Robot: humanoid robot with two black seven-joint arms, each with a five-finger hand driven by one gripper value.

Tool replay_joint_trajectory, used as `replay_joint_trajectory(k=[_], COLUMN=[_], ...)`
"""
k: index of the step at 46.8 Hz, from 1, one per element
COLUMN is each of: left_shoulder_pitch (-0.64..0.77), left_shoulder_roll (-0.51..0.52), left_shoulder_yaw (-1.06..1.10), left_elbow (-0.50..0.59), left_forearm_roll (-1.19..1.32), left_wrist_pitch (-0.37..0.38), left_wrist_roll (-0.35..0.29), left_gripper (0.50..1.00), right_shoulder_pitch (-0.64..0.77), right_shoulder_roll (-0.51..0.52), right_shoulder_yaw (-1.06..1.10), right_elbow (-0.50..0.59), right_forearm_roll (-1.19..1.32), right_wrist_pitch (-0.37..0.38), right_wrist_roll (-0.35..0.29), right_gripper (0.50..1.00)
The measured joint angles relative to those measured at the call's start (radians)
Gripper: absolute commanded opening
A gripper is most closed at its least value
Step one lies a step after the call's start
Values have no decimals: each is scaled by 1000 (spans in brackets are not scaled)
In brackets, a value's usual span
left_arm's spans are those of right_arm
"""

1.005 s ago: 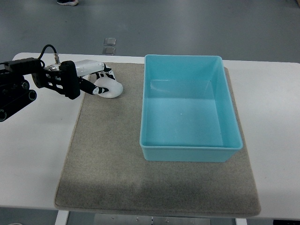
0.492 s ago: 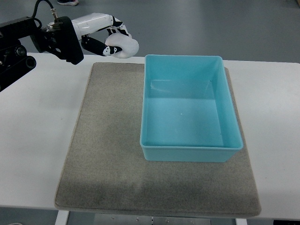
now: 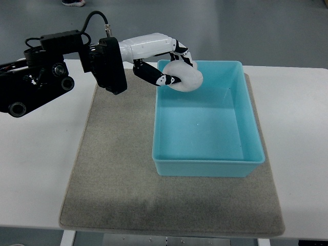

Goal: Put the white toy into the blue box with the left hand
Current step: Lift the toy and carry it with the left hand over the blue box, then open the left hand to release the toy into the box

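The white toy (image 3: pixel 185 78) is gripped in the left hand (image 3: pixel 171 66), fingers curled round it, hanging over the far-left corner of the blue box (image 3: pixel 207 166), clear of the floor of it. Risk imo: it's right above the rim, so letting go here could bounce it off the edge onto the grey mat (image 3: pixel 118 174). Mat sits on a white bench (image 3: pixel 36 169), grey floor beyond. Right arm isn't visible.

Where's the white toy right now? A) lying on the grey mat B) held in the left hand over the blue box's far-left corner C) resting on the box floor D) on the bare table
B: the left hand grips the white toy above the blue box corner.
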Motion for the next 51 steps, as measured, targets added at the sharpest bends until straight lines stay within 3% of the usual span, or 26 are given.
replay_joint_trajectory(k=[9, 13, 16, 23, 51], left_shoulder_pitch=[56, 78, 94, 125, 141], left_shoulder_roll=[-62, -80, -85, -86, -79], left_shoulder_yaw=[0, 1, 1, -2, -6], left_elbow=[0, 0, 0, 0, 9], left_forearm_roll=[-2, -2, -3, -27, -285], left_wrist_pitch=[-14, -14, -13, -1, -9], left_wrist_roll=[0, 0, -1, -2, -2], left_gripper=[500, 621, 771, 985, 994], right_shoulder_pitch=[0, 0, 0, 0, 0], right_shoulder_roll=[0, 0, 0, 0, 0], right_shoulder_yaw=[0, 0, 0, 0, 0], right_elbow=[0, 0, 0, 0, 0], right_forearm_roll=[0, 0, 0, 0, 0], right_wrist_pitch=[0, 0, 0, 0, 0], right_wrist_roll=[0, 0, 0, 0, 0], right_gripper=[936, 936, 936, 936, 936])
